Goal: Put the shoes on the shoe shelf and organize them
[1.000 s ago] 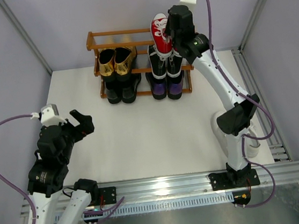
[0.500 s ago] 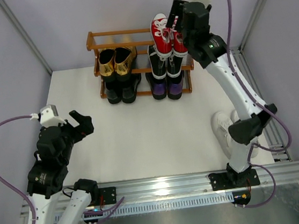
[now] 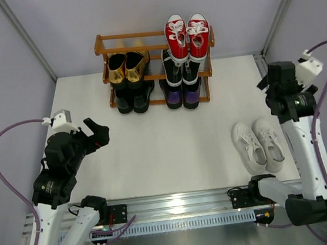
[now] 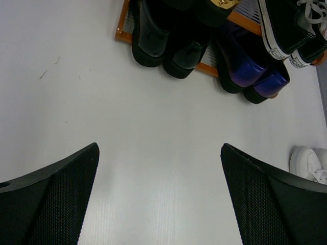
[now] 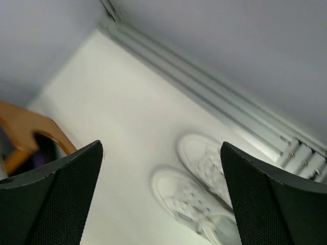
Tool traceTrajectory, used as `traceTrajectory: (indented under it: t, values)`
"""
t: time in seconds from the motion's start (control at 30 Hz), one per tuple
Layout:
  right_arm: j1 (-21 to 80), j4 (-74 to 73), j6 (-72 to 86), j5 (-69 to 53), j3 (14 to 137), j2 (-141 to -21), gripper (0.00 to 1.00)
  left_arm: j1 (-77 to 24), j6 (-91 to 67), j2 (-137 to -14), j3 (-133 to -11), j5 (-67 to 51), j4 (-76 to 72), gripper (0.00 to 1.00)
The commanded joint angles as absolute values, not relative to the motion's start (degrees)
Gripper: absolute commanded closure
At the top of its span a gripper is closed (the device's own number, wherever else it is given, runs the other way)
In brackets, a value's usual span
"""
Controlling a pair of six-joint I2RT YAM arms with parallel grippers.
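White sneakers (image 3: pixel 259 145), lying near right off the shelf (image 3: pixel 124 36), are judged next to be grasped by the right gripper (image 5: pixel 161 148), spread empty like the left gripper (image 4: pixel 159 148).

- Robot lab / test cell.
- Plain grey panel walls (image 3: pixel 138 7), bare alu struts (image 3: pixel 26 40) in the corners.
- White table (image 3: pixel 167 151) boxed in by the walls; alu rail (image 3: pixel 178 202) along near edge.
- Left arm (image 3: pixel 56 170) & right arm (image 3: pixel 308 147) mounted at that rail.
- Purple cables (image 3: pixel 1 176) loop loose off both arms.
- Small shoe shelf (image 3: pixel 133 36) sits on the tabletop by the back wall.
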State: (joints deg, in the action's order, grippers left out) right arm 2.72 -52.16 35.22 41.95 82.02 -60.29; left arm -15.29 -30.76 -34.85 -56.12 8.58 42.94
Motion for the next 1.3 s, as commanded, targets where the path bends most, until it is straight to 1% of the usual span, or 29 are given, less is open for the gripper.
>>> traceTrajectory:
  t: [0.0, 0.07, 0.1, 0.23, 0.27, 0.4, 0.57, 0.67, 0.73, 0.8, 0.93, 1.13, 1.17, 1.2, 1.27]
  values:
    - [1.0, -63.3, 39.2, 29.8, 72.5, -65.5, 0.0, -16.2, -33.0, -34.6, -55.7, 4.6, 40.3, 0.0]
    - [1.0, -63.1, 39.7, 24.3, 68.4, -65.9, 0.0, -16.3, -34.0, -34.9, -55.1, 3.2, 39.9, 0.0]
    - [0.9, -62.5, 39.7, 23.1, 63.8, -65.8, 0.0, -16.3, -34.9, -35.6, -55.0, 2.2, 40.0, 0.0]
    - [0.9, -61.0, 42.7, 21.7, 53.8, -60.9, 0.0, -16.3, -36.2, -39.2, -55.9, -4.5, 42.4, 0.0]
    - [0.9, -60.7, 43.5, 21.9, 52.4, -59.7, 0.0, -16.3, -36.3, -40.0, -56.2, -8.0, 42.7, 0.0]
    - [-2.8, -61.5, 44.2, 21.6, 46.7, -55.9, 0.0, -16.3, -36.9, -41.3, -56.9, -11.0, 43.3, 0.0]
    - [-3.2, -62.5, 45.5, 20.8, 47.3, -53.9, 0.0, -16.3, -36.9, -40.4, -57.7, -10.7, 44.6, 0.0]
    - [-3.4, -62.1, 46.4, 17.1, 46.1, -53.7, 0.0, -16.3, -37.1, -40.3, -57.7, -10.4, 45.3, 0.0]
    - [-3.7, -59.7, 47.5, 12.9, 43.2, -53.2, 0.0, -16.3, -37.3, -39.6, -57.4, -10.1, 45.4, 0.0]
    - [-4.0, -58.3, 48.6, 11.7, 39.3, -53.2, 0.0, -16.3, -37.4, -39.2, -57.1, -9.9, 45.4, 0.0]
    - [-5.2, -56.1, 51.4, 12.6, 36.3, -54.6, 0.0, -16.3, -36.7, -38.8, -56.6, -9.5, 45.8, 0.0]
    - [-8.1, -52.2, 50.5, 13.8, 35.0, -57.6, 0.0, -16.3, -36.0, -38.9, -55.8, -8.3, 45.7, 0.0]
    - [-8.3, -49.9, 49.1, 12.9, 34.5, -59.0, 0.03, -16.3, -36.1, -39.0, -55.5, -8.3, 45.4, 0.0]
    - [-8.6, -49.1, 48.6, 11.2, 33.8, -59.8, 0.08, -16.3, -36.2, -39.2, -55.3, -8.3, 45.2, 0.0]
    - [-8.6, -48.6, 46.2, 9.9, 34.4, -61.0, 0.09, -16.3, -36.3, -39.5, -55.2, -8.2, 44.9, 0.0]
